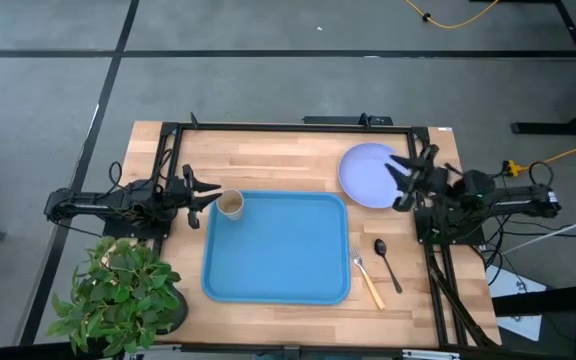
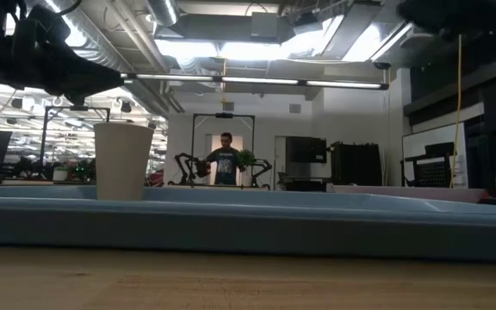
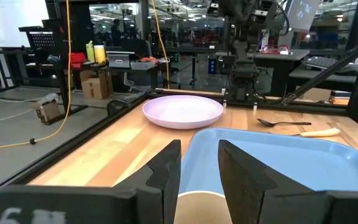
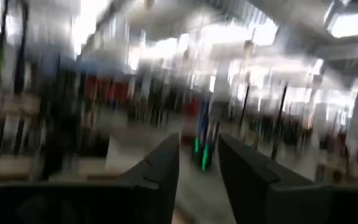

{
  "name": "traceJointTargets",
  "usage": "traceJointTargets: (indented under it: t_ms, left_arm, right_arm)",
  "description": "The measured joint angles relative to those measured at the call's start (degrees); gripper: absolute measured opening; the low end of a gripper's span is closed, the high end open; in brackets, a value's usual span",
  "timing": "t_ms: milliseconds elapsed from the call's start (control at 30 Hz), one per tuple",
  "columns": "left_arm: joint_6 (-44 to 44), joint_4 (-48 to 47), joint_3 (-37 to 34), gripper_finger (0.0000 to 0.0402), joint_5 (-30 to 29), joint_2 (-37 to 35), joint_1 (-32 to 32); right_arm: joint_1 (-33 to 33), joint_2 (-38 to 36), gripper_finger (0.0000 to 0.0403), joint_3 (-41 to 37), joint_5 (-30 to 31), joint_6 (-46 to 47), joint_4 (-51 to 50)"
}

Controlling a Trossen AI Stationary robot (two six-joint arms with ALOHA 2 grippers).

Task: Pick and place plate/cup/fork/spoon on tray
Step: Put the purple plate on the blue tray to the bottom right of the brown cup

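The tan cup (image 1: 230, 204) stands upright on its base in the far left corner of the blue tray (image 1: 278, 250); it also shows in the low view (image 2: 124, 161). My left gripper (image 1: 208, 197) is open just left of the cup. The cup's rim (image 3: 194, 208) shows low between its fingers, apart from them. The lavender plate (image 1: 368, 175) lies flat on the table beyond the tray's far right corner. My right gripper (image 1: 402, 181) is open over the plate's right edge. The fork (image 1: 368, 278) and the dark spoon (image 1: 386, 262) lie on the table right of the tray.
A potted green plant (image 1: 118, 295) stands at the table's near left corner. A black frame (image 1: 298, 128) runs along the table's far and side edges. The room shows beyond the table, with a person (image 2: 226, 159) far back.
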Motion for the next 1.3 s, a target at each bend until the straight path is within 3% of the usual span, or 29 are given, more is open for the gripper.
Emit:
traceJointTargets:
  t_ms: [233, 367, 633, 833, 967, 1067, 1300]
  left_arm:
    - [0.00, 0.00, 0.00, 0.0101, 0.00, 0.02, 0.00]
    - [0.00, 0.00, 0.00, 0.0101, 0.00, 0.02, 0.00]
    - [0.00, -0.02, 0.00, 0.0101, -0.02, 0.02, 0.00]
    - [0.00, -0.02, 0.00, 0.0101, -0.02, 0.02, 0.00]
    - [0.00, -0.02, 0.00, 0.0101, -0.02, 0.04, 0.00]
    - [0.00, -0.02, 0.00, 0.0101, -0.02, 0.02, 0.00]
    - [0.00, -0.02, 0.00, 0.0101, -0.02, 0.04, 0.00]
  right_arm:
    - [0.02, 17.61, 0.0117, 18.47, -0.05, 25.56, -44.31]
    - [0.02, 24.50, 0.0117, 24.94, -3.49, 42.12, -57.92]
    - [0.02, 30.53, 0.0117, 23.65, -3.63, 46.29, -61.20]
    - [0.02, 32.38, 0.0117, 18.24, -5.35, 58.88, -61.28]
    - [0.00, 32.67, 0.0117, 14.51, -9.96, 63.34, -61.31]
    - [0.02, 32.67, 0.0117, 13.25, -13.16, 63.68, -61.15]
    - [0.01, 32.75, 0.0117, 13.21, -13.33, 58.02, -59.89]
